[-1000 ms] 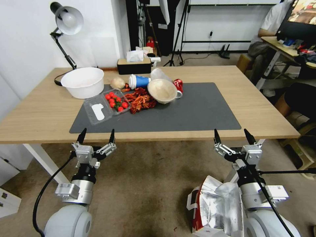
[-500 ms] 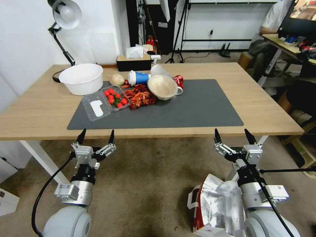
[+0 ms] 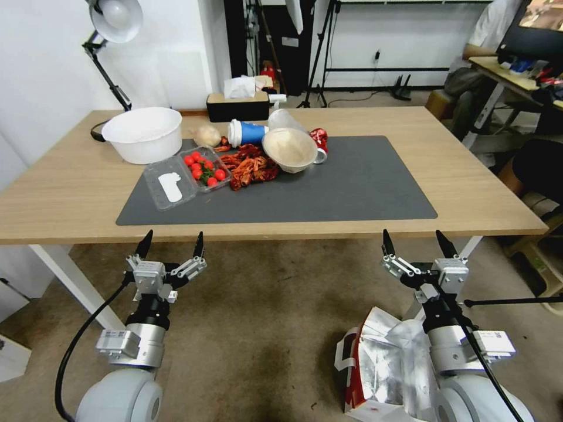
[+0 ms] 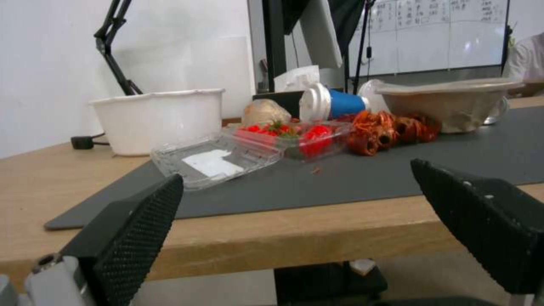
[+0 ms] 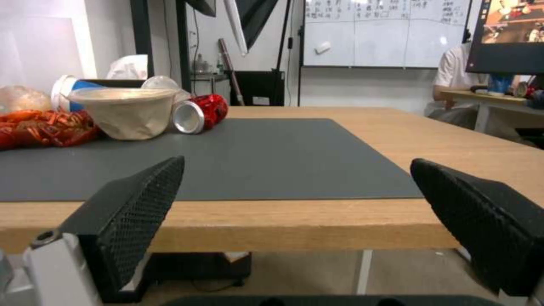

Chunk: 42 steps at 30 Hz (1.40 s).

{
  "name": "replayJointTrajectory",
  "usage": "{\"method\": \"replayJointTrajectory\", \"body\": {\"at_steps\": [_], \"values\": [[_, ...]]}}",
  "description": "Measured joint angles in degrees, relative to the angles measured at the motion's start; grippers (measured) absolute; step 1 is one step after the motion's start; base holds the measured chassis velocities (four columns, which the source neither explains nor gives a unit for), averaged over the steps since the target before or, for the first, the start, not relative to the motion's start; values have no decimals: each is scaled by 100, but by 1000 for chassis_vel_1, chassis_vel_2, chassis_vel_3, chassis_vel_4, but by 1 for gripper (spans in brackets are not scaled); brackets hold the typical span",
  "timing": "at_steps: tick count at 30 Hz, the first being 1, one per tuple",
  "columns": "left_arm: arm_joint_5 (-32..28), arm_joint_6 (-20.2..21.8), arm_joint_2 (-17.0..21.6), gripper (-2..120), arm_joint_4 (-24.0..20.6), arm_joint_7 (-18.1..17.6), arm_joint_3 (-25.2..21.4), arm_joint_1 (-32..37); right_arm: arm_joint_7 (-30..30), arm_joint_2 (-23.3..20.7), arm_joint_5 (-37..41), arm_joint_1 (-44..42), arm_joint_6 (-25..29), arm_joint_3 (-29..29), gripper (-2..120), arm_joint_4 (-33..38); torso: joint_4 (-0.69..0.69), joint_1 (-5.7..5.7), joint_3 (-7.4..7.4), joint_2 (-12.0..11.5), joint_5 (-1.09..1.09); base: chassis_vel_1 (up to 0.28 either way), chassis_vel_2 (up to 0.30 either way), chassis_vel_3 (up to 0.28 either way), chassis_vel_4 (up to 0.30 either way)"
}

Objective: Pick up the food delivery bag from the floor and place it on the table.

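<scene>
The food delivery bag (image 3: 381, 369) stands on the floor (image 3: 264, 328) at my lower right, its silver foil lining open upward, with a red side and a white strap showing. My right arm hides its right part. My right gripper (image 3: 412, 235) (image 5: 297, 161) is open above and beyond the bag, at the front edge of the table (image 3: 481, 199), holding nothing. My left gripper (image 3: 172, 241) (image 4: 296, 171) is open too, at the same height before the table's left half.
On the grey mat (image 3: 352, 187) lie a tomato box (image 3: 202, 171), red crayfish (image 3: 249, 170), a paper bowl (image 3: 289, 149) and a can (image 3: 318, 139). A white basin (image 3: 142, 133) and a lamp (image 3: 108, 35) stand left. A white table leg (image 3: 70, 275) is near my left arm.
The whole head picture has shifted a little, so the camera moved; the table now sits slightly higher in view. Both grippers and the bag keep their places and stay open.
</scene>
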Motion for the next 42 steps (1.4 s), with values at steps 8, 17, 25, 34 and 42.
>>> {"method": "replayJointTrajectory", "body": {"at_steps": [8, 17, 25, 34, 42], "values": [[1, -3, 7, 100, -1, -4, -9, -1, -11, 13, 0, 9, 3, 2, 100, 16, 0, -80, -116, -197, 0, 0, 0, 0, 0], [-1, -8, 4, 100, -1, -8, -20, 2, -32, 12, 9, 28, 3, 12, 100, 16, 0, -176, -253, -429, 0, 0, 0, 0, 0], [10, -29, -16, 100, 15, -8, -11, 13, -33, 14, 29, 25, 7, 18, 100, 12, 0, -255, -370, -623, 0, 0, 0, 0, 0], [10, -29, -16, 100, 24, -9, -6, -13, -53, -13, 74, 42, -11, 40, 100, 15, 0, -335, -494, -829, 0, 0, 0, 0, 0], [10, -23, -10, 100, 63, -6, -3, -31, -76, -5, 81, 53, -15, 42, 100, -7, 0, -411, -604, -1015, 0, 0, 0, 0, 0]]}}
